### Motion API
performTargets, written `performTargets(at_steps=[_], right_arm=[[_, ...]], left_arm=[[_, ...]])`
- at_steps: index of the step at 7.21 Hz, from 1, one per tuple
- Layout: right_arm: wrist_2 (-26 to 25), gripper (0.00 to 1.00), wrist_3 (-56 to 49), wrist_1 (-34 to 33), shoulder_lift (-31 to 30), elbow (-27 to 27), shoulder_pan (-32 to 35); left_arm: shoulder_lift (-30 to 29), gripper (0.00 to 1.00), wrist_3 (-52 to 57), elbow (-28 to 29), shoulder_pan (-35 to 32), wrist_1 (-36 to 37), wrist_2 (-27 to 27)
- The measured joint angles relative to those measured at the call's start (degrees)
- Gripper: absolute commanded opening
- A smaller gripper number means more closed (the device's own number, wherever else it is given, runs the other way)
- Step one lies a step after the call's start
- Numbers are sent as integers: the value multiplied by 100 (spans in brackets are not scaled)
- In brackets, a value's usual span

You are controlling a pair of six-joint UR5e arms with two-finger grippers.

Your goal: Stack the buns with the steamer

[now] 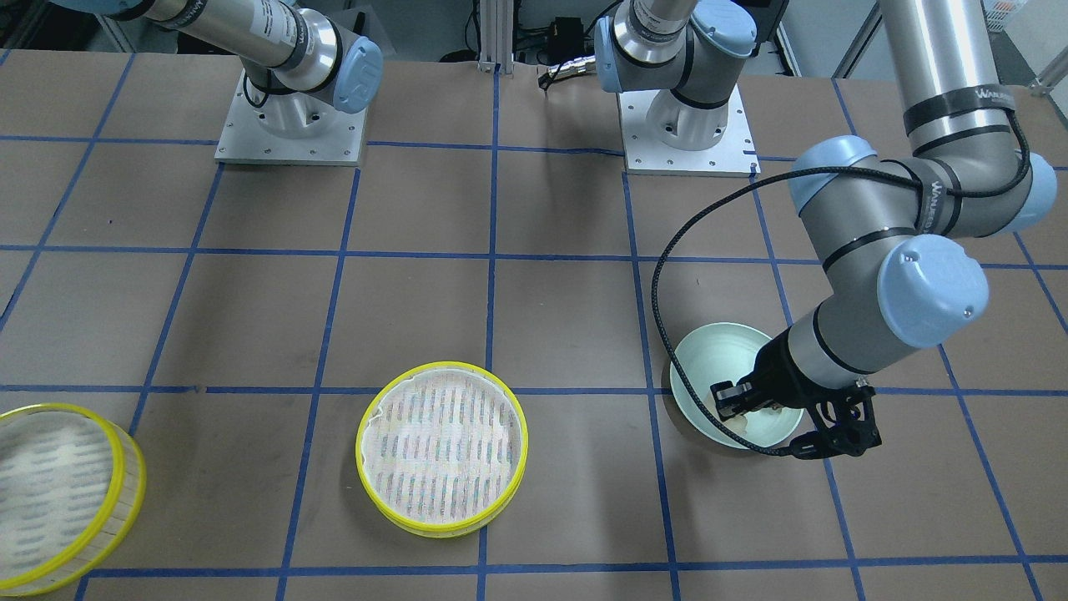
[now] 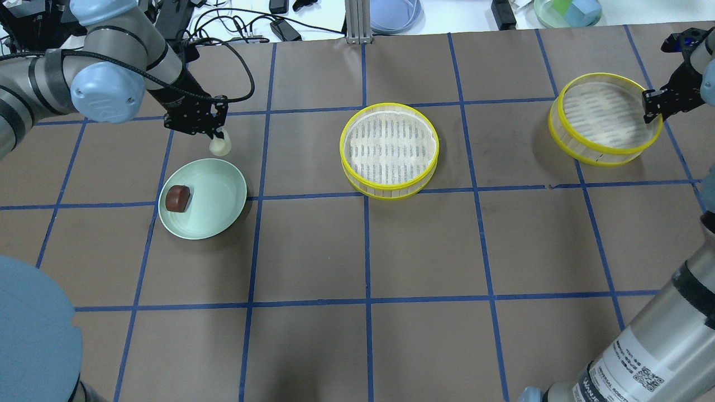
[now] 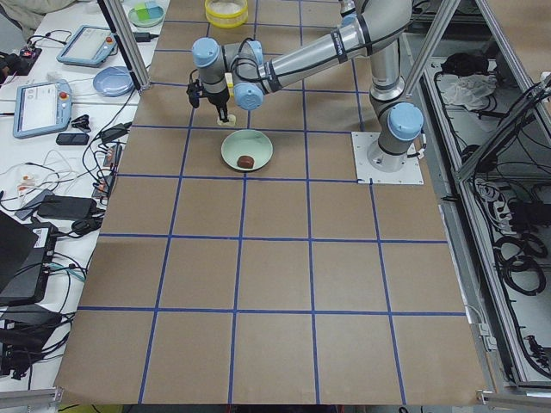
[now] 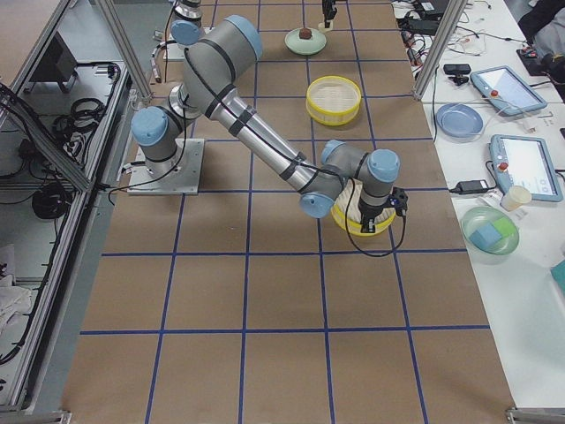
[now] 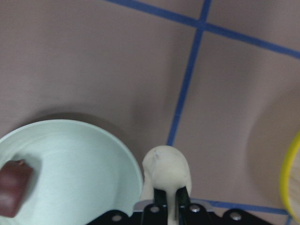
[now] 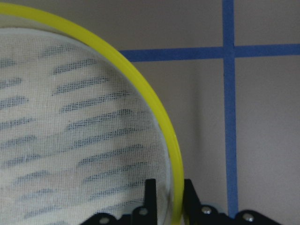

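My left gripper point(image 2: 216, 135) is shut on the cream-white bun point(image 2: 219, 146) and holds it just past the far rim of the pale green plate point(image 2: 218, 204); the bun point(image 5: 166, 166) hangs between the fingers. The dark reddish-brown bun point(image 2: 177, 198) lies on the plate's left side. One yellow-rimmed steamer tray point(image 2: 389, 148) sits at the table's middle, empty. My right gripper point(image 6: 169, 201) is shut on the yellow rim of the second tray point(image 2: 606, 118) at the far right, one finger inside and one outside; this tray looks slightly tilted in the front-facing view point(image 1: 58, 492).
Blue tape lines grid the brown table. Both arm bases point(image 1: 290, 125) stand at the robot's side. Beyond the far table edge lie cables, a blue dish point(image 2: 394, 11) and a green bowl with blocks point(image 2: 567, 10).
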Motion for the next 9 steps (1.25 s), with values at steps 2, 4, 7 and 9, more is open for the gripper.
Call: performTargets(at_steps=[2, 4, 7, 9], right_arm=[[14, 0, 46, 3, -6, 0, -6], [18, 0, 113, 7, -51, 0, -8], [11, 0, 333, 411, -455, 47, 17], [129, 0, 501, 728, -879, 146, 241]], left_arm=[[-112, 0, -1033, 22, -266, 912, -1124], [-361, 0, -1860, -4, -589, 1633, -1780], [-874, 0, -2439, -44, -1051, 2290, -1863], [-1034, 6, -2885, -85, -1205, 2363, -1883]])
